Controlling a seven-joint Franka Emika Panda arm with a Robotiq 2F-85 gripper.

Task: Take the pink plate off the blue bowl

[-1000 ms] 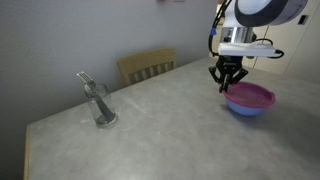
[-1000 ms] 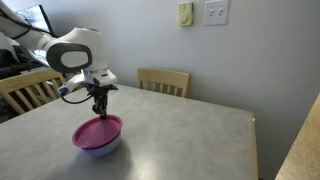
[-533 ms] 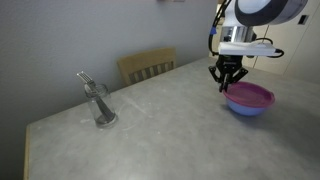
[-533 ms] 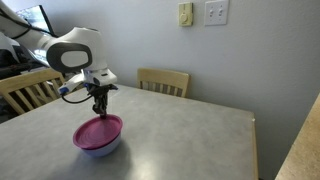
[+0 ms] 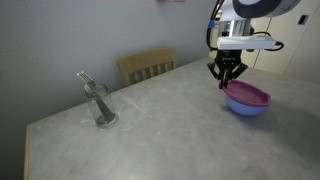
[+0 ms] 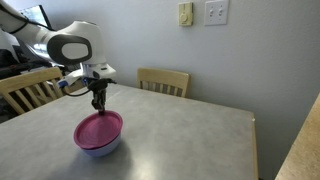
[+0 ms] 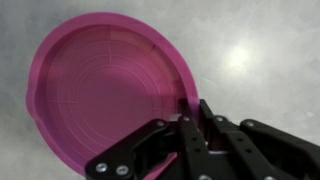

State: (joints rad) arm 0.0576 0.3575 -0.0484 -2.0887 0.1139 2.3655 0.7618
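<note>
The pink plate (image 5: 249, 95) lies on the blue bowl (image 5: 244, 108) near a table corner. It shows in both exterior views, and in one the plate (image 6: 99, 130) covers the bowl (image 6: 100, 148) with its far edge tilted up. My gripper (image 5: 228, 84) is at that far edge, also in the other exterior view (image 6: 99, 106). In the wrist view the plate (image 7: 105, 90) fills the left and my gripper (image 7: 190, 108) is shut on its rim. The bowl is hidden there.
A clear glass with a utensil in it (image 5: 98, 104) stands far along the grey table (image 5: 160, 125). A wooden chair (image 5: 147, 65) stands at the table's wall side, also seen in an exterior view (image 6: 163, 80). The wall is close behind.
The gripper has risen a little with the plate's rim in it. The gripped edge of the plate now tilts up off the bowl.
</note>
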